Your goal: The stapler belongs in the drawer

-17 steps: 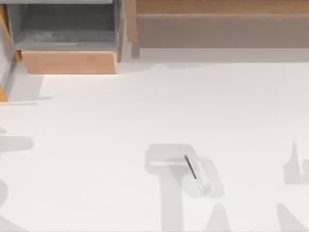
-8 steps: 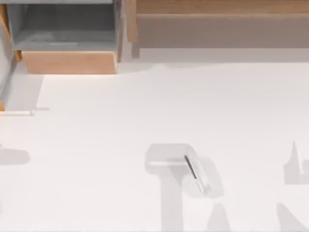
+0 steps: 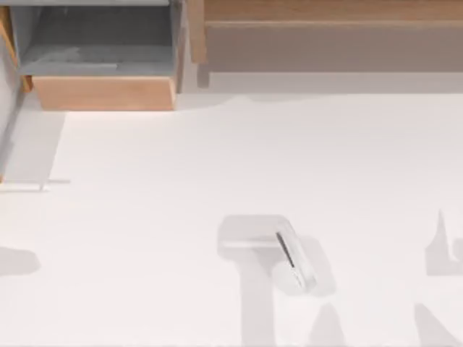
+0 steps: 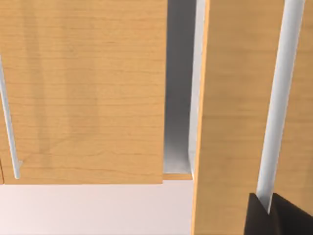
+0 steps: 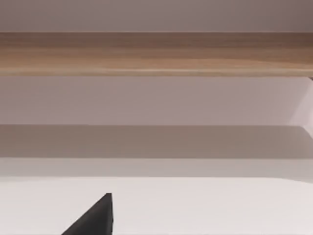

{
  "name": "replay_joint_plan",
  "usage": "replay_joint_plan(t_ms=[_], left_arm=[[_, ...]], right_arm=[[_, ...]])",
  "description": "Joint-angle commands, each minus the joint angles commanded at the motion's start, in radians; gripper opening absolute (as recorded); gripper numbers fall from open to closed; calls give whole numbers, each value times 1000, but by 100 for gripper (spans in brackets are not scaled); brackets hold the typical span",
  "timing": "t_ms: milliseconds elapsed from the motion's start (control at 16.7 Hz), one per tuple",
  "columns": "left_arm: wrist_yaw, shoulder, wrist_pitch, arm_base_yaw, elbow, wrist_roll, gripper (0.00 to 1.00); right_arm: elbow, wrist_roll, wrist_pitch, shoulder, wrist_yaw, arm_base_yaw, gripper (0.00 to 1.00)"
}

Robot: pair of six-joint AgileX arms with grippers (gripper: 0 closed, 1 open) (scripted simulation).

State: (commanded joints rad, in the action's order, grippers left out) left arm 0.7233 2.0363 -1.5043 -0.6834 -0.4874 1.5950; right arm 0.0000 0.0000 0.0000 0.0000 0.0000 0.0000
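stapler: the stapler [image 3: 293, 259] is lying on the white bench [image 3: 145, 238], lower middle-right of the top view, nothing touching it
drawer: the drawer [image 3: 101, 92] sits pulled open at the upper left of the top view, tan front facing out, grey floor bare as far as I can see
shelf: wide brown wooden shelf [image 3: 325, 29] runs along the upper right, just beside the drawer
left gripper: the left gripper [image 4: 274, 215] is close up on wood panels and a thin pale handle bar [image 4: 276, 107]; two dark tips sit either side of the bar's end, honestly can't tell if it's open or closed
right gripper: just a dark fingertip [image 5: 95, 215] over the bench facing the shelf, can't tell either
what could go wrong: the stapler's rounded and low, so a sloppy pinch could skid it away, or it could clip the drawer front going in
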Motion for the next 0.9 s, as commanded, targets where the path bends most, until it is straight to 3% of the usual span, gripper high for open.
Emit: replay_joint_plan(t_ms=[780, 900], left_arm=[[0, 0, 0, 0, 0, 0, 98], [0, 0, 0, 0, 0, 0, 100]], right_arm=[[0, 0, 0, 0, 0, 0, 100], [0, 0, 0, 0, 0, 0, 100]])
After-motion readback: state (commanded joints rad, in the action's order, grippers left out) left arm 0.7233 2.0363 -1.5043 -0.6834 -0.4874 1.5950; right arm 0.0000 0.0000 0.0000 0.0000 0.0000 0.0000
